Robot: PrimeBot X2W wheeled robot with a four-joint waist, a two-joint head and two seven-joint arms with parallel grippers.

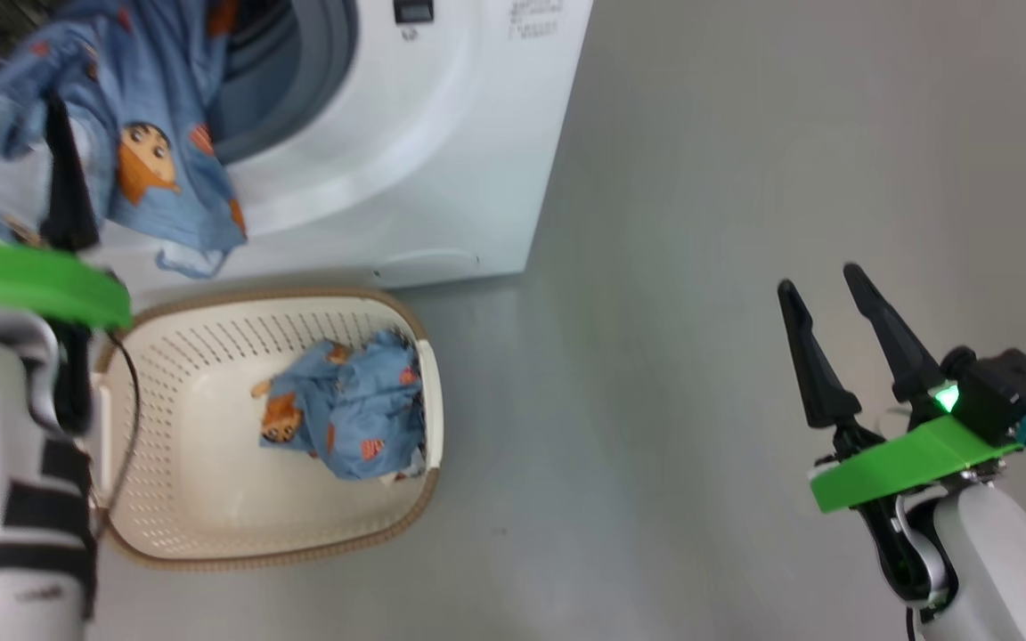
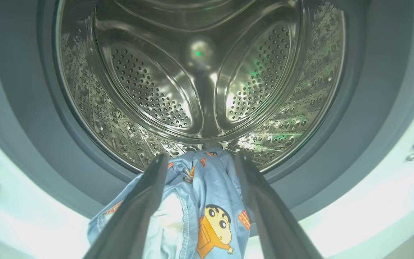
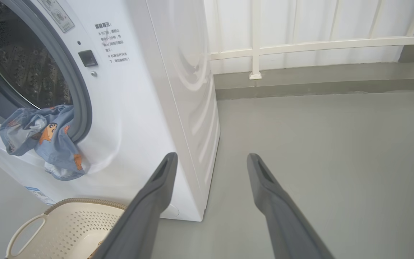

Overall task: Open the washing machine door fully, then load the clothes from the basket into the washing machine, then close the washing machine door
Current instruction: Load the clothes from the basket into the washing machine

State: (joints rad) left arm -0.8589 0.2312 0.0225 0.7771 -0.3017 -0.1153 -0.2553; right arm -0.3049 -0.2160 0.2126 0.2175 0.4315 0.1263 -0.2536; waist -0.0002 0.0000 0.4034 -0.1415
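The washing machine [image 1: 442,160] is standing on the grey floor [image 1: 745,178], its steel drum [image 2: 199,72] lying open to view. Just in front, the basket [image 1: 210,499] is sitting on the floor and holding one blue piece of the clothes [image 1: 344,409] — another piece [image 1: 157,160] is hanging over the grey seal [image 3: 83,104]. The left hand [image 2: 201,156] is hovering at the opening, fingers spread wide either side of that cloth. The right hand [image 1: 818,278] is hanging wide open over the floor — well apart.
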